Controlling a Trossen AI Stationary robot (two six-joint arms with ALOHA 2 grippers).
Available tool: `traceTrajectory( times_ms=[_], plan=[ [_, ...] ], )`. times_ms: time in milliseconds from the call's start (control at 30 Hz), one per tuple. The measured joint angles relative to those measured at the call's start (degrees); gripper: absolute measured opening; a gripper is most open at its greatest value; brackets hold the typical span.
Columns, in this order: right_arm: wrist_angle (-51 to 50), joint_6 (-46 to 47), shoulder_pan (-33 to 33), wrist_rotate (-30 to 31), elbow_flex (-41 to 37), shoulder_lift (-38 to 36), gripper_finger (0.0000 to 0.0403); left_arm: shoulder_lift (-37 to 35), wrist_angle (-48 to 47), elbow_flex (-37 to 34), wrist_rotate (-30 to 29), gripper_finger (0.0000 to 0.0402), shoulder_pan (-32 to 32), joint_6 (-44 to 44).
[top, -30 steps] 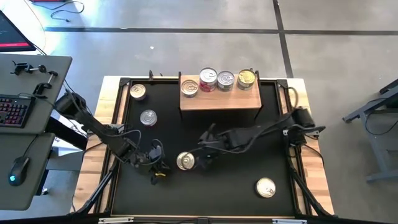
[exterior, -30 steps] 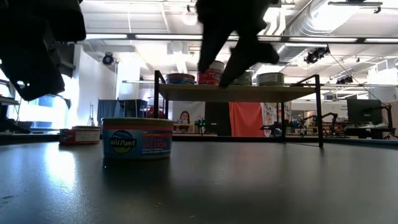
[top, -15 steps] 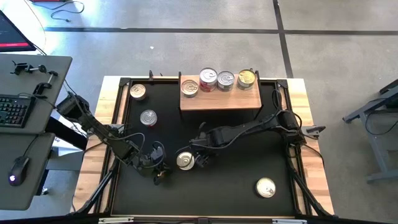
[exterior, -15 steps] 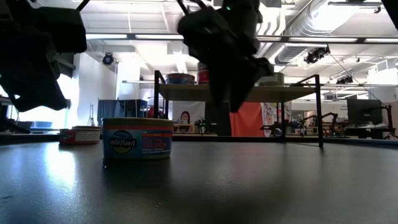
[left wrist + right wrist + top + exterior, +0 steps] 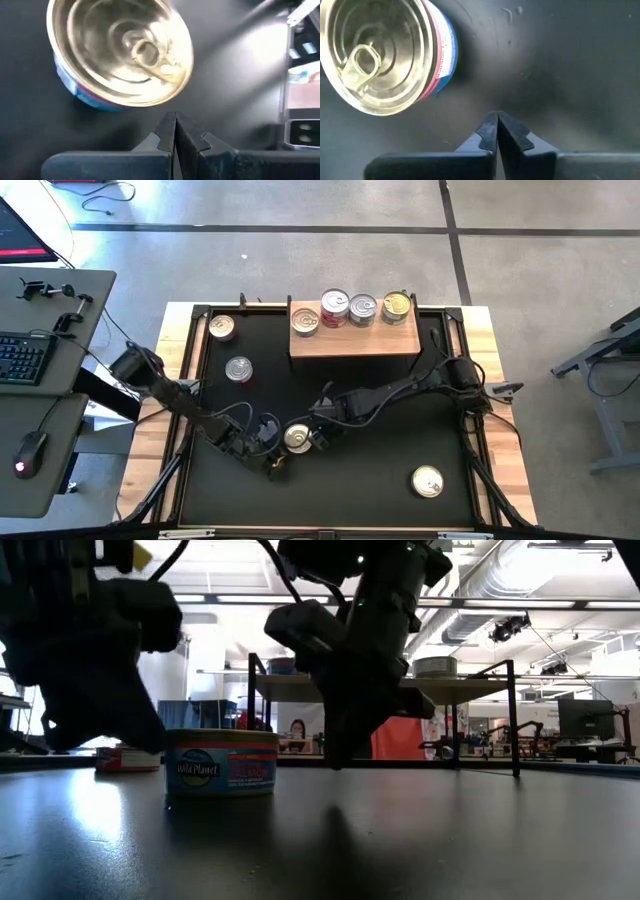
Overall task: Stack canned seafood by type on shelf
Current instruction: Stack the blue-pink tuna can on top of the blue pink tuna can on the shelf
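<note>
A tin of canned seafood [image 5: 297, 438] with a silver pull-tab lid and a blue-and-pink label [image 5: 221, 764] stands upright on the black mat. My left gripper [image 5: 171, 120] is shut, just to its left and a little nearer the front edge [image 5: 276, 452], with a narrow gap to the rim. My right gripper [image 5: 496, 119] is also shut. It points steeply down at the mat just to the tin's right [image 5: 320, 442], clear of the tin. The wooden shelf [image 5: 355, 342] at the far middle carries several tins in a row on top.
Loose tins stand on the mat at the far left [image 5: 221, 328], left of the shelf [image 5: 238, 368] and at the near right [image 5: 427, 481]. The mat between the shelf and the middle tin is bare. A desk with a keyboard [image 5: 22, 358] stands left of the table.
My right gripper has come down toward the mat beside the tin, moved slightly left, and shut with nothing between its fingers. My left gripper, still shut, has moved right and down toward the tin's other side. The tin has not moved.
</note>
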Motion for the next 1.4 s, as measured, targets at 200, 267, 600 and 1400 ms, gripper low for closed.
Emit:
traceTrajectory(
  times_ms=[200, 267, 600, 1400],
  plan=[
    [4.8, -0.8, -0.5, 2.3, 0.0, 0.0, 0.0001, 0.8, -2.4, 0.5, -0.8, 0.0000, 1.6, 0.0],
    [6.2, -0.8, -0.8, 2.3, 0.0, 0.5, 0.0000, 0.8, -4.8, 0.5, -0.7, 0.0000, 1.8, 0.0],
    [9.6, -0.4, -1.2, 2.8, 0.0, 1.8, 0.0000, 0.8, -10.6, 0.5, -3.8, 0.0000, 1.6, 0.1],
    [5.5, 1.1, -0.6, 2.2, 6.6, -2.6, 0.0000, 3.8, -9.9, 1.8, -0.4, 0.0000, 10.5, 5.4]
  ],
)
